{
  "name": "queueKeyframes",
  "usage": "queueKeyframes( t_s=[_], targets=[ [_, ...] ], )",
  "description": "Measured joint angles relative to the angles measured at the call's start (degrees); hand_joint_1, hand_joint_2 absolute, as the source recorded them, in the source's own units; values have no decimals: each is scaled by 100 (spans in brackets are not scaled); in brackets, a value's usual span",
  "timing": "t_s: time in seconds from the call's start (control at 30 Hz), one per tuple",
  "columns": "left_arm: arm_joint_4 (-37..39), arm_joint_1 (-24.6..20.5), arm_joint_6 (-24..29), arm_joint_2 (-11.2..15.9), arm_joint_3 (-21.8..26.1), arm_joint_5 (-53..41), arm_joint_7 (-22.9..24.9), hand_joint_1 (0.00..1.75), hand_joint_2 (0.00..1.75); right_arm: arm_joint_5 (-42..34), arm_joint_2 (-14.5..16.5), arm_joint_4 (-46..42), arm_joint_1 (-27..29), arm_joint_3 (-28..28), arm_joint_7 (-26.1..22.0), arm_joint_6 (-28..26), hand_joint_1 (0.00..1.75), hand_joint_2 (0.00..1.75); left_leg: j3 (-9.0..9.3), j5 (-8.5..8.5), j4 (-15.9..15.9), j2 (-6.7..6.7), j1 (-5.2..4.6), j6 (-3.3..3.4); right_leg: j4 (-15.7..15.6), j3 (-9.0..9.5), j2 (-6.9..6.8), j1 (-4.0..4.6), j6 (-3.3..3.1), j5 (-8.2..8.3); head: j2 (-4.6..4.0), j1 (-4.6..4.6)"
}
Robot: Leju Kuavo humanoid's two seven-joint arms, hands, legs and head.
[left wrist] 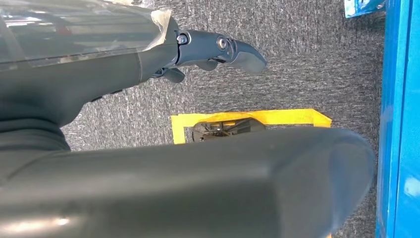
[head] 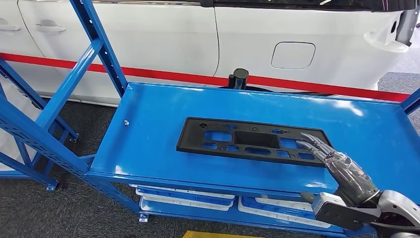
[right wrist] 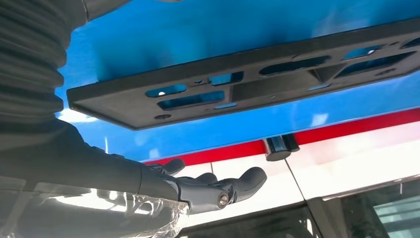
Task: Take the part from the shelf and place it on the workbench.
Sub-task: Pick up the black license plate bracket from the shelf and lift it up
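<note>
Closest to my head camera, my right hand (head: 346,171) comes in from the lower right, its dark fingers (head: 317,144) stretched out nearly straight and slightly apart, holding nothing. Their tips reach over the right end of the flat black plastic panel with rectangular cut-outs (head: 247,141); I cannot tell whether they touch it or hang just above. That panel lies flat on the glossy blue metal shelf (head: 158,144), lengthwise across it, a little right of the middle and nearer the front edge than the back. From the right wrist camera I see the same panel (right wrist: 237,84) resting on the blue surface, with the right hand's fingers (right wrist: 223,191) loosely extended and apart from it. Behind the shelf stands a short black cylinder (head: 240,78), and beyond it a white car body with a red stripe (head: 173,39). Blue slotted uprights (head: 99,44) frame the rack at left, and white trays (head: 183,198) sit on the level below. My left hand (left wrist: 218,52) hangs over grey carpet (left wrist: 307,64) marked with yellow tape (left wrist: 277,117), fingers lightly curled around nothing.
</note>
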Motion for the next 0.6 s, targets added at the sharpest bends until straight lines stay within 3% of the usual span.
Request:
queueKeyframes(
  t_s=[0.6],
  targets=[
    [4,120,37,19,39,108,-48,0,0,-18,-163,257,260,51,-30,17,0,175,0,0,0,1,0,0,0,2,1,0,0,0,0,-1]
  ],
)
